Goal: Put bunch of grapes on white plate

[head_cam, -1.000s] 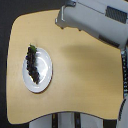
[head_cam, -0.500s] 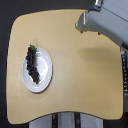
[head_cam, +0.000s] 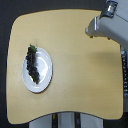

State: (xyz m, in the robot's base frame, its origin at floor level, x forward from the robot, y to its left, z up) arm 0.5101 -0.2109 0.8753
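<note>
The bunch of grapes (head_cam: pixel 32 66), a dark purple cluster with a green stem tip at its far end, lies on the left half of the white plate (head_cam: pixel 44 70). The plate sits on the wooden table toward the exterior view's left. The grey arm (head_cam: pixel 102 25) hangs over the table's top right corner, far from the plate. Its fingertips are too blurred to make out, so whether the gripper is open or shut is unclear. Nothing shows in its hold.
The light wooden table (head_cam: pixel 75 80) has rounded corners and fills most of the view. A dark strip with cables (head_cam: pixel 124 75) runs along the exterior view's right edge. A grey stand shows below the table's front edge.
The arm has drawn back toward the top right corner, away from the plate. The grapes and plate have not moved.
</note>
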